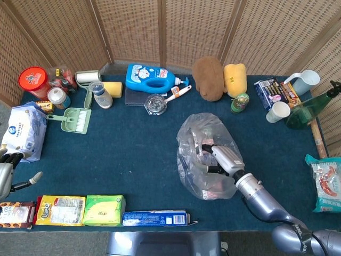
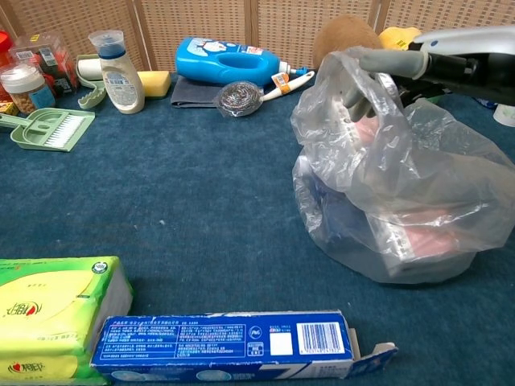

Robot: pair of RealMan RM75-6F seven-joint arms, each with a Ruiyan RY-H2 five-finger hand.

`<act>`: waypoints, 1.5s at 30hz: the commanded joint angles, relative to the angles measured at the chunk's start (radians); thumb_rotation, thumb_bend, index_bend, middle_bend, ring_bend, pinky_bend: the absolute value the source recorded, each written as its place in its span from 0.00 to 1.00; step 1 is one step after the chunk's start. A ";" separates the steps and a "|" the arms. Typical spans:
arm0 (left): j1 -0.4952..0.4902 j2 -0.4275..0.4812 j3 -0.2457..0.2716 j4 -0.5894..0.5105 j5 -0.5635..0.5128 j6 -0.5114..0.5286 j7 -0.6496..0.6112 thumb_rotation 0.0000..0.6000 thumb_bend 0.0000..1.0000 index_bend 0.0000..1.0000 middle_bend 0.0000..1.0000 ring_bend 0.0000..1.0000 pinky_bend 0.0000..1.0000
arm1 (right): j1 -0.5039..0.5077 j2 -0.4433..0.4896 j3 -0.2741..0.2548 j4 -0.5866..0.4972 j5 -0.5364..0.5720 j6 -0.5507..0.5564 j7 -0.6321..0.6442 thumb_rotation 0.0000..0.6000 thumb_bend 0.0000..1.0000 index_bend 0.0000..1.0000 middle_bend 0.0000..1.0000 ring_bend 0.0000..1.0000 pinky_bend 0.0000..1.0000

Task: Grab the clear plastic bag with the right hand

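One robot hand inside clear plastic bag.

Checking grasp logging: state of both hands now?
Left hand: open, holding nothing.
Right hand: over the clear plastic bag, fingers curling into it; firm grip cannot be told.

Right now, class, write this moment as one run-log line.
right robot hand: fingers curled over top of clear plastic bag | bag: on table | left robot hand: idle, table edge
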 commanded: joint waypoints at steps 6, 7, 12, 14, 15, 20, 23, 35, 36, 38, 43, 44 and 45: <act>0.001 -0.002 0.000 0.007 0.001 0.002 -0.008 0.00 0.16 0.30 0.36 0.32 0.15 | 0.044 0.019 0.050 -0.034 0.085 -0.079 0.122 0.16 0.31 0.32 0.34 0.26 0.23; 0.001 -0.002 0.001 0.008 0.001 0.002 -0.009 0.00 0.16 0.30 0.36 0.32 0.15 | 0.047 0.020 0.055 -0.036 0.093 -0.088 0.136 0.16 0.31 0.33 0.34 0.26 0.23; 0.002 -0.003 0.001 0.011 0.000 0.002 -0.012 0.00 0.16 0.30 0.36 0.32 0.15 | 0.068 0.035 0.086 -0.058 0.164 -0.168 0.242 0.16 0.31 0.33 0.35 0.28 0.23; 0.002 -0.003 0.000 0.013 -0.002 0.002 -0.014 0.00 0.16 0.29 0.36 0.32 0.15 | 0.090 0.048 0.101 -0.062 0.210 -0.227 0.290 0.17 0.31 0.33 0.36 0.29 0.23; 0.002 -0.003 0.000 0.014 -0.001 0.001 -0.015 0.00 0.16 0.29 0.36 0.32 0.15 | 0.100 0.054 0.106 -0.063 0.230 -0.250 0.305 0.17 0.31 0.34 0.36 0.29 0.23; 0.002 -0.005 0.001 0.018 -0.002 -0.001 -0.018 0.00 0.16 0.30 0.36 0.32 0.15 | 0.139 0.078 0.138 -0.057 0.318 -0.349 0.392 0.16 0.31 0.35 0.37 0.31 0.24; 0.002 -0.005 0.001 0.021 -0.005 -0.003 -0.020 0.00 0.16 0.30 0.36 0.32 0.15 | 0.160 0.097 0.183 -0.049 0.392 -0.429 0.482 0.16 0.31 0.35 0.38 0.32 0.25; -0.005 -0.010 -0.001 0.026 -0.006 -0.012 -0.018 0.00 0.16 0.29 0.36 0.32 0.15 | 0.203 0.113 0.145 -0.006 0.360 -0.440 0.434 0.16 0.30 0.36 0.40 0.34 0.26; -0.005 -0.010 -0.001 0.026 -0.006 -0.012 -0.018 0.00 0.16 0.29 0.36 0.32 0.15 | 0.210 0.106 0.125 -0.005 0.354 -0.415 0.409 0.16 0.30 0.36 0.40 0.34 0.26; -0.006 -0.009 -0.001 0.026 -0.006 -0.012 -0.018 0.00 0.16 0.29 0.36 0.32 0.15 | 0.223 0.095 0.094 -0.004 0.352 -0.379 0.373 0.16 0.30 0.36 0.40 0.34 0.26; -0.004 -0.006 -0.002 0.026 -0.010 -0.011 -0.018 0.00 0.16 0.29 0.36 0.32 0.15 | 0.249 0.068 0.049 -0.012 0.368 -0.314 0.319 0.16 0.30 0.36 0.40 0.34 0.27; -0.004 -0.006 -0.002 0.026 -0.010 -0.011 -0.018 0.00 0.15 0.30 0.36 0.32 0.15 | 0.251 0.066 0.046 -0.015 0.370 -0.309 0.315 0.16 0.30 0.36 0.39 0.34 0.27; -0.003 -0.005 -0.002 0.026 -0.010 -0.010 -0.018 0.00 0.16 0.29 0.36 0.32 0.15 | 0.255 0.062 0.041 -0.022 0.371 -0.297 0.305 0.16 0.30 0.36 0.39 0.34 0.27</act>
